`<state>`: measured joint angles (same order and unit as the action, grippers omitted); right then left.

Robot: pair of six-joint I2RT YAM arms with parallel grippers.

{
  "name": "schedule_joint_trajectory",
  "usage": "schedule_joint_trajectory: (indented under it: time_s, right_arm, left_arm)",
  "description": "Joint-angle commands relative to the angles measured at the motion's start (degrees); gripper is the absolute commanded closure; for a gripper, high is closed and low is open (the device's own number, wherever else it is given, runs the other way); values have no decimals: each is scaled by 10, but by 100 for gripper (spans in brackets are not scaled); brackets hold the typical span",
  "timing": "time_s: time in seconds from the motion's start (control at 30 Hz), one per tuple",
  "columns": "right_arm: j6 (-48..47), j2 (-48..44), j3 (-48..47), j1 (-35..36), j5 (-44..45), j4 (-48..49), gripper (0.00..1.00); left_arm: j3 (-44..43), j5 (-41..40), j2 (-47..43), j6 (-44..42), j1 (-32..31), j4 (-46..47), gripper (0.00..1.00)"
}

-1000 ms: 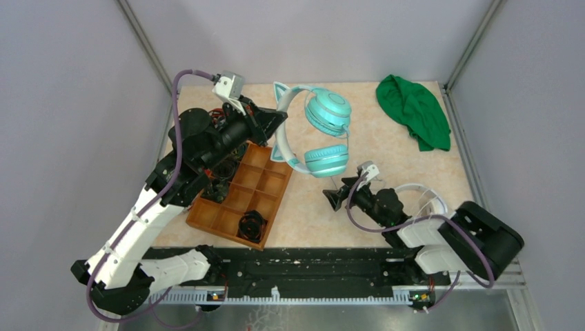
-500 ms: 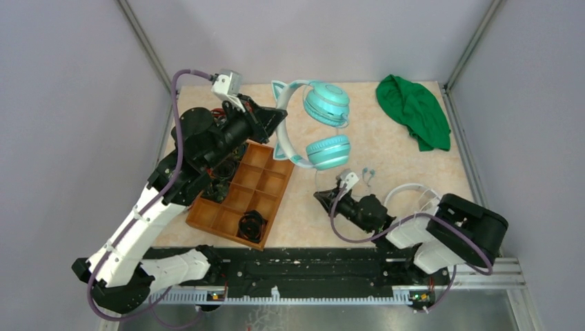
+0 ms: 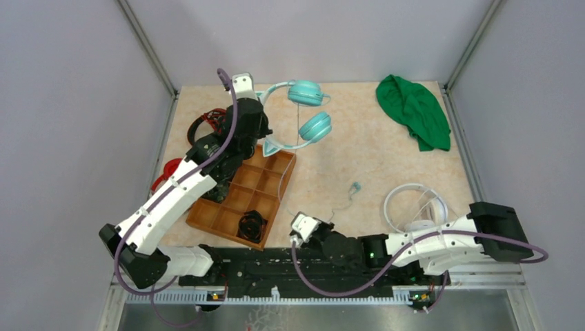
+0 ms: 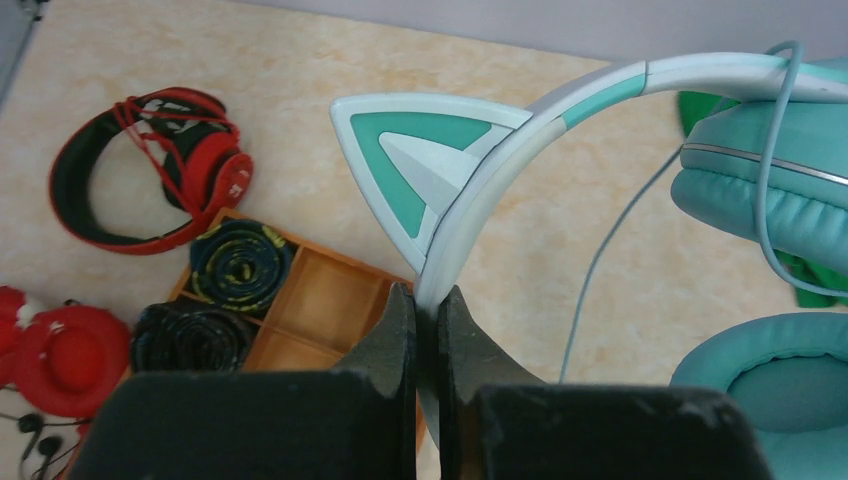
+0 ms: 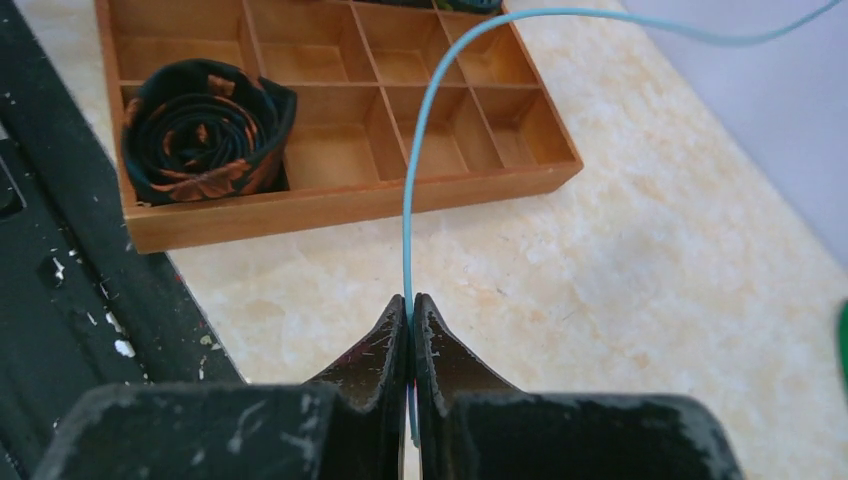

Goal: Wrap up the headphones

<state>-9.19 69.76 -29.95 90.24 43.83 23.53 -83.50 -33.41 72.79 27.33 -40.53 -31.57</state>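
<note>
1. The top view shows the headphones (image 3: 305, 92) held up over the far left of the desk (image 3: 386, 158), just beyond the wooden tray (image 3: 227, 219). The grip itself is hidden under the left arm.
2. The left wrist view shows that grip: the left tool (image 4: 425, 298) is clamped on the pale headband, just below a cat ear (image 4: 420, 165).
3. The right wrist view alone shows the right tool (image 5: 411, 305) pinched onto the thin cable (image 5: 412, 180), which rises past the tray and a rolled tie (image 5: 205, 130).
4. Only the top view shows the white headphones (image 3: 412, 205). The red headphones (image 4: 140, 175) show whole only from the left wrist.
</note>
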Motion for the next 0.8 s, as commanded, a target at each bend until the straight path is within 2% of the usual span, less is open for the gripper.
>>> schedule_joint_trajectory:
  time_s: [0.0,0.23,0.47,0.67,0.77]
  right_arm:
    - [-104,-17,-89,50,65,-139,100]
    - [-172,-85,-176,61,55,-216,100]
    - [-236,-160,-260,47,43,-314,100]
    - [-260,-230,-267,8,12,-341,100]
    - [-254,-256,-261,-19,-5,-352,100]
  left_arm:
    - [33,-79,-14,-14,0,60,100]
    - [99,-72,-22,-78,0,83,100]
    - [148,1,-27,-91,0,79,100]
    - [182,75,-39,-103,-10,92,100]
    - [195,111,-41,-135,-22,106,100]
